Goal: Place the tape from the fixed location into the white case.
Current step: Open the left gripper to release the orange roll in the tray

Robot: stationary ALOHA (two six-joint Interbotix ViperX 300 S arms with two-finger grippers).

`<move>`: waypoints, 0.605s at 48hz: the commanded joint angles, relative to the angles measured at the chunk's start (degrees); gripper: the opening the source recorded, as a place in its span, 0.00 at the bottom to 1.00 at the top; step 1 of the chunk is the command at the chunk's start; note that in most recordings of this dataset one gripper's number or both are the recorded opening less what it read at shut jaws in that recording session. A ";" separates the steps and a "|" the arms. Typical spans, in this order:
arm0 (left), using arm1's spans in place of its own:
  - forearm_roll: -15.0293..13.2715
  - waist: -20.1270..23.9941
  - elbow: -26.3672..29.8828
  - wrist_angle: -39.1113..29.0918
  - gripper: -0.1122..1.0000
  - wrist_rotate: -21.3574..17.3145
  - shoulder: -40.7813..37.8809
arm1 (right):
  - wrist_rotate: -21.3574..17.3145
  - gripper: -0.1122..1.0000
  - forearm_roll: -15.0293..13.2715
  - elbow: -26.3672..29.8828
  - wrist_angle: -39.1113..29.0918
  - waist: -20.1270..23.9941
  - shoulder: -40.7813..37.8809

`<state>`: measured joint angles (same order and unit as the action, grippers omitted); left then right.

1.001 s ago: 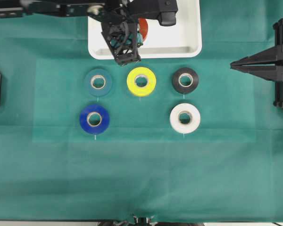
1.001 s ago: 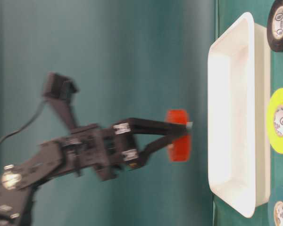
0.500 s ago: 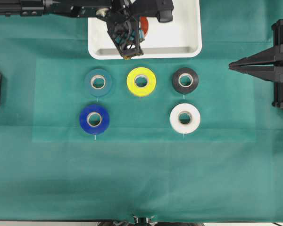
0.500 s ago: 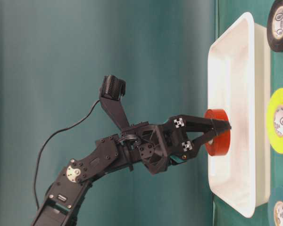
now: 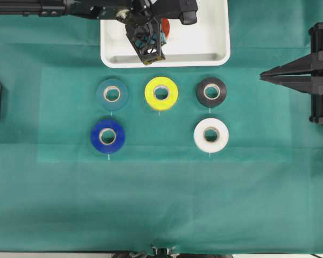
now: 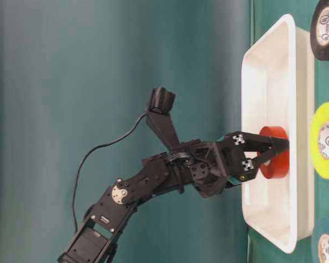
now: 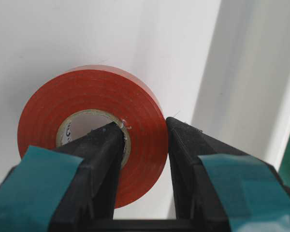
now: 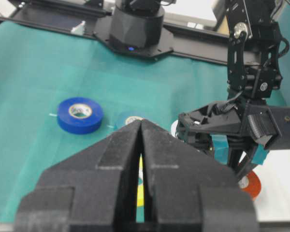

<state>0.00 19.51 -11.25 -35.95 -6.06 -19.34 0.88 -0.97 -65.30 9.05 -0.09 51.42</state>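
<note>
Pinching the tape (image 7: pixel 94 126) through its core with the left gripper (image 7: pixel 144 145) fingers (image 7: pixel 104 159), lowering into the white case (image 5: pixel 204 54) for release; right fingers (image 8: pixel 140 164) resting pressed together.

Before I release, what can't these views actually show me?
- Overhead: the tape is mostly hidden under the left pincer.
- Table-level: whether the roll touches the white case floor is unclear.
- Left wrist: fingers cover the roll's lower part.

a green cloth (image 5: pixel 161 204) covers the table under even light.
</note>
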 commanded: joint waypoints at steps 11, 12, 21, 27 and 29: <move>0.09 0.53 0.88 0.35 0.32 -0.44 1.14 | 0.00 0.10 -0.09 1.23 0.26 -0.09 -0.35; 0.09 0.53 0.88 0.35 0.32 -0.53 1.14 | 0.00 0.10 0.00 1.23 0.26 -0.09 -0.26; -0.18 0.44 1.05 0.18 0.32 -3.34 1.14 | 0.00 0.10 -0.09 1.23 0.26 -0.09 -0.35; -0.26 0.44 1.05 0.18 0.32 -3.60 1.14 | 0.00 0.10 -0.09 1.23 0.26 -0.09 -0.26; -0.26 0.44 1.05 0.09 0.32 -3.60 1.05 | 0.00 0.10 0.00 1.23 0.26 -0.09 -0.26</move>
<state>-0.09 19.86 -11.25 -35.95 -9.67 -19.42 0.88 -0.97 -65.30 9.14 -0.09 51.33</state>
